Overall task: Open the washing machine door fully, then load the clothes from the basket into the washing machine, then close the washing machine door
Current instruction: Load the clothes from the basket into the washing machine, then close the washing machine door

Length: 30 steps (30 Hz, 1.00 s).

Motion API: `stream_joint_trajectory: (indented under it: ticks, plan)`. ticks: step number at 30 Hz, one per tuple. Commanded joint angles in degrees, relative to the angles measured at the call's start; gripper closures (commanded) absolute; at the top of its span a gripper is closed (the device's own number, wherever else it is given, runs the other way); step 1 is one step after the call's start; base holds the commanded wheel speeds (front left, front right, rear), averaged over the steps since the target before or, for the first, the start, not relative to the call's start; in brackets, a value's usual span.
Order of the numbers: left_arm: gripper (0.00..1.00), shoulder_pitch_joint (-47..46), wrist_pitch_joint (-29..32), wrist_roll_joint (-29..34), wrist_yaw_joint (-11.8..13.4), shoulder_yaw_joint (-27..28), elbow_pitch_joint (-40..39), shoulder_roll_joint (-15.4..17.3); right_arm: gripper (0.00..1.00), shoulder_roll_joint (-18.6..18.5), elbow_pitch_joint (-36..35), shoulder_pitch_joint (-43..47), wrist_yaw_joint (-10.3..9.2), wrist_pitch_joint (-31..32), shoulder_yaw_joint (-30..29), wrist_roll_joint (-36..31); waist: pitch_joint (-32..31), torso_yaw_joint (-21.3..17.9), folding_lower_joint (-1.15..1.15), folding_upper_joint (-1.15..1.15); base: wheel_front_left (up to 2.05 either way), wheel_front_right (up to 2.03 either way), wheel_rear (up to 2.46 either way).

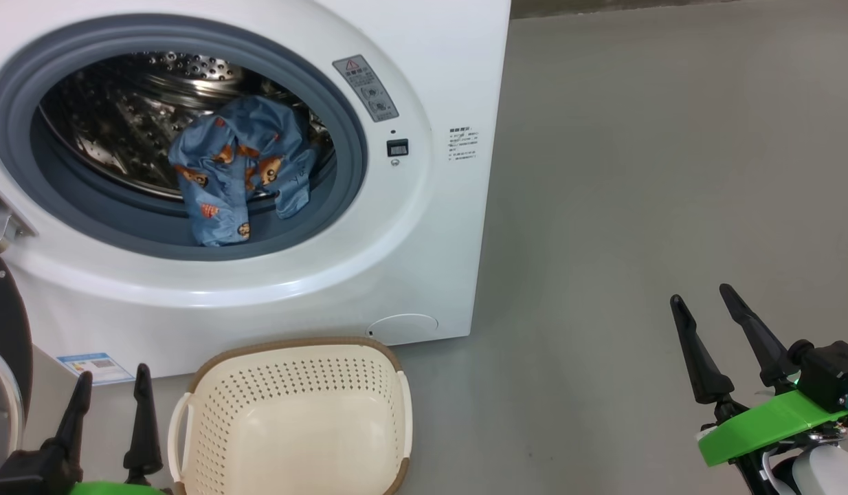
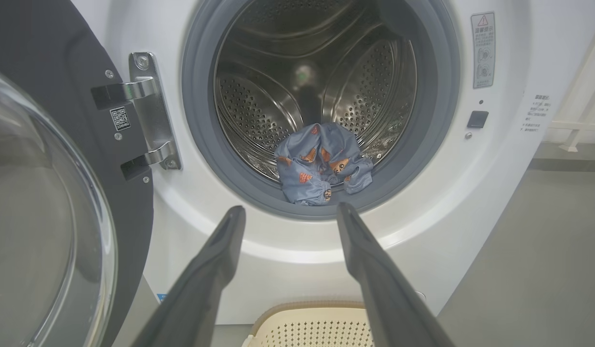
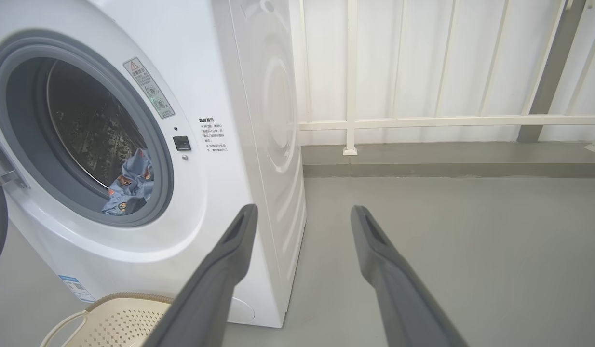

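**Door open, blue garment at drum mouth, both grippers spread and holding nothing**

Head view: the washing machine [image 1: 424, 227] had its door [image 1: 1, 323] swung out at the far left, only an edge in frame. The blue garment [image 1: 238, 172] hung over the lower lip of the grey gasket [image 1: 341, 103], its upper part inside the steel drum [image 1: 108, 117]. The basket [image 1: 293, 342] sat on the floor [image 1: 637, 172] just in front of the machine, bare cream bottom showing. The left gripper [image 1: 115, 375] was at lower left, just beside the basket's left handle, fingers apart with nothing between them. The right gripper [image 1: 700, 294] was at lower right over bare floor, well apart from machine and basket, also spread with nothing between its fingers.

Left wrist view added what the head view missed: the door's glass bowl [image 2: 37, 217], the steel hinge [image 2: 153, 111] and the full depth of the drum. There the garment lay beyond the fingertips, roughly between the two fingers and not touching either. The basket rim showed low between them.

Right wrist view added the machine's side panel [image 3: 273, 120] and a white railing [image 3: 423, 120] behind. Its fingers pointed past the machine's front right corner. The garment was off to their left, well apart
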Motion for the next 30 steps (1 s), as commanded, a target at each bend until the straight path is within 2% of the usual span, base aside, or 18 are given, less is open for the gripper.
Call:
stream_joint_trajectory:
  ticks: [1, 30]
  plan:
    - [0.0, -0.15, -0.37, 0.13, 0.02, 2.27, -2.22, 0.89, 0.0, -1.39, -1.34, 0.76, 0.31, -0.46, 0.68, 0.34, -0.27, -0.03, 0.0, 0.0, 0.0, 0.0, 0.0]
    - [0.0, 0.67, -0.37, 0.16, 0.02, 2.64, -2.72, 0.56, 0.0, -1.31, -1.47, 1.24, 0.31, -0.46, 0.77, 0.26, -0.62, -0.07, 0.0, 0.0, -0.04, 0.04, 0.0]
